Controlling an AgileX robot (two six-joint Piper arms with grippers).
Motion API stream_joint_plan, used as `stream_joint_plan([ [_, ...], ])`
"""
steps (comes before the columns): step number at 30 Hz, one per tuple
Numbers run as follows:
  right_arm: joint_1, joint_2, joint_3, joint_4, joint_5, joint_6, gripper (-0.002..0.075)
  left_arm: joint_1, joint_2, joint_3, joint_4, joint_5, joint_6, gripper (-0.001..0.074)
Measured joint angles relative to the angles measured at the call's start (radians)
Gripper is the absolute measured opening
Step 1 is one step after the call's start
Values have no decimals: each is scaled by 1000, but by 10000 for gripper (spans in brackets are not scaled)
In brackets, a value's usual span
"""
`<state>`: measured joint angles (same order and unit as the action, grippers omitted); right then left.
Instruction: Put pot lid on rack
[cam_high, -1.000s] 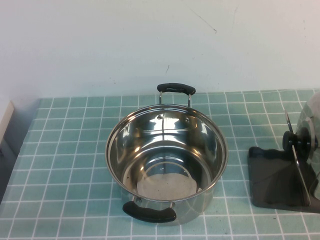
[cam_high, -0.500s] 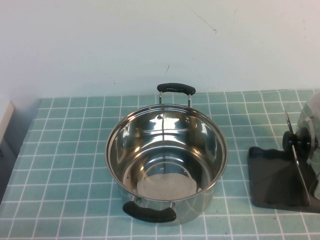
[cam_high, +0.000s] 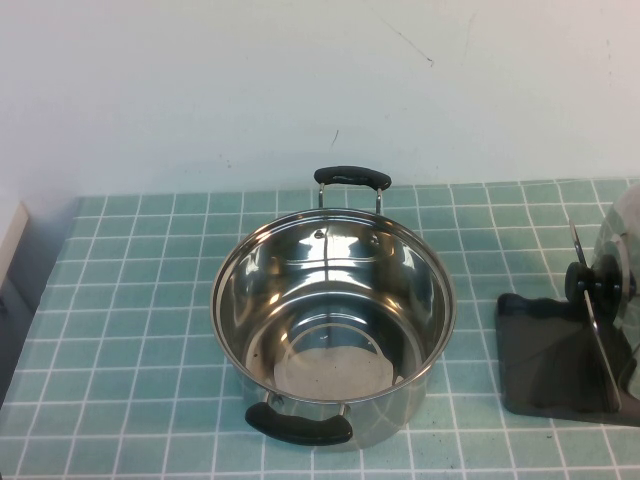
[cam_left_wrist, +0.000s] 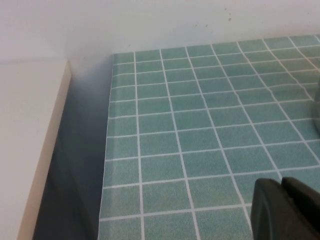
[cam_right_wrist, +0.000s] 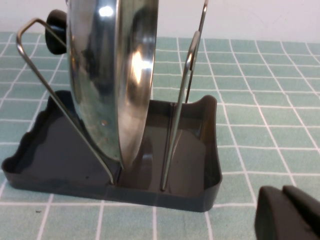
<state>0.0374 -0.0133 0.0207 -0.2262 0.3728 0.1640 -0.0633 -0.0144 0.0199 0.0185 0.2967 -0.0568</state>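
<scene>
Tools first: the right tool sits with fingers together beside the rack, where the pot lid stands on edge. The left tool, likewise closed, hovers over bare counter.

no readable text, labels or numbers
</scene>
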Motion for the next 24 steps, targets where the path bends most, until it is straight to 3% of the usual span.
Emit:
stream_joint_plan([
  [24,0,0,0,0,0,0,-1,0,0,0,-5,2,19,-2],
])
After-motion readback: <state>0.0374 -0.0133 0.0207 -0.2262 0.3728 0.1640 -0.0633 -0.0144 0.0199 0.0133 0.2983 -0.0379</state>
